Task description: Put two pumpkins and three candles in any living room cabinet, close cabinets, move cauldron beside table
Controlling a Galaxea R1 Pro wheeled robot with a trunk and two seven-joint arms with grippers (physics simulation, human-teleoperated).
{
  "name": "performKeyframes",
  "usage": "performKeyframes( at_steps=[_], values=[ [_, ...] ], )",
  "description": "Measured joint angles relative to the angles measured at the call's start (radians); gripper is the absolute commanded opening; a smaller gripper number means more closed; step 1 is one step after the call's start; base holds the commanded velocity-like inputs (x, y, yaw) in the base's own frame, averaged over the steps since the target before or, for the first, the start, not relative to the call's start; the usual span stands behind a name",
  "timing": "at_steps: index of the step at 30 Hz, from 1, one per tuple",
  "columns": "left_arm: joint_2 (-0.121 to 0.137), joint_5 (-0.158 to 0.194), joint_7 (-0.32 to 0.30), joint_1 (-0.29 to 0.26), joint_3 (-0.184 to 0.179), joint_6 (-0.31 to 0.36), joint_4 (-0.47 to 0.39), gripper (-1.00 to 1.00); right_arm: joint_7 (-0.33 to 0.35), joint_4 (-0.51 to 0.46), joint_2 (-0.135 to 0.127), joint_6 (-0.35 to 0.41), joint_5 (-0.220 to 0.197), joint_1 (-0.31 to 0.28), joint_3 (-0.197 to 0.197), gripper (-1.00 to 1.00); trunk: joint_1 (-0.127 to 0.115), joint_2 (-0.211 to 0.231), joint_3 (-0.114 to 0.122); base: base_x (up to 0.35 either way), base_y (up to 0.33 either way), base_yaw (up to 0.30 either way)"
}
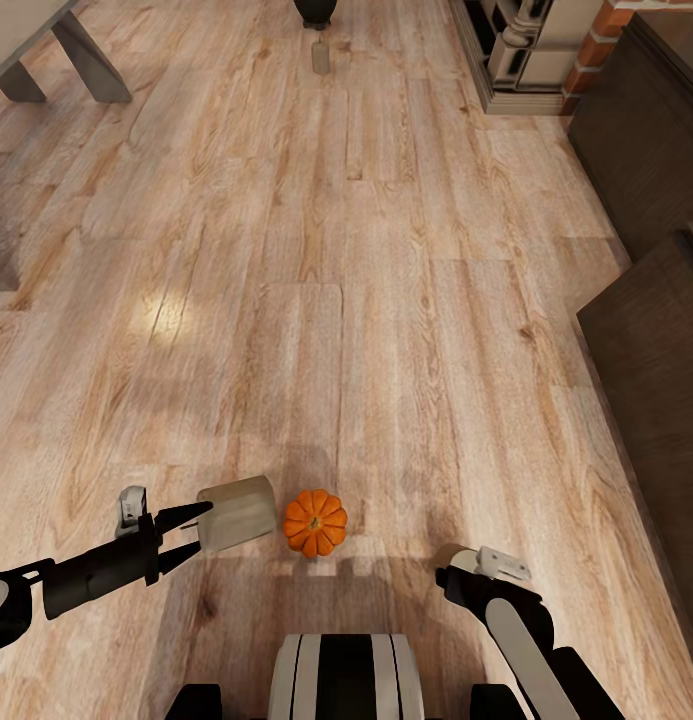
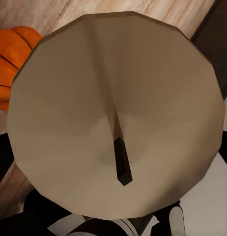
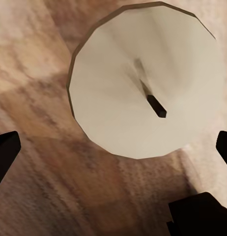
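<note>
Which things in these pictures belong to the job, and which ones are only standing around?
Belong to the job:
- candle in the left pincer
- second candle in front of the right pincer
- pumpkin on the floor
- cauldron far ahead
- dark cabinet
- grey table

Only standing around:
- brick fireplace

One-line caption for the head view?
Left gripper holds a candle beside a pumpkin above the wooden floor.

No readable text or labels anywhere
</note>
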Motion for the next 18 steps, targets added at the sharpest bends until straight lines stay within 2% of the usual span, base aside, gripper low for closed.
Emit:
performKeyframes(
  at_steps=[8,13,18],
  values=[
    [0.000,0.000,0.000,0.000,0.000,0.000,0.000,-1.00,-0.005,0.000,0.000,-0.002,0.002,0.000,-0.002,1.00,0.000,0.000,0.000,0.000,0.000,0.000],
    [0.000,0.000,0.000,0.000,0.000,0.000,0.000,-1.00,-0.007,0.000,0.005,-0.026,0.061,0.000,-0.003,1.00,0.000,0.000,0.000,0.000,0.000,0.000],
    [0.000,0.001,0.000,0.000,0.000,0.000,0.000,-1.00,-0.005,0.000,0.007,-0.030,0.077,0.000,-0.003,1.00,0.000,0.000,0.000,0.000,0.000,0.000]
  ],
)
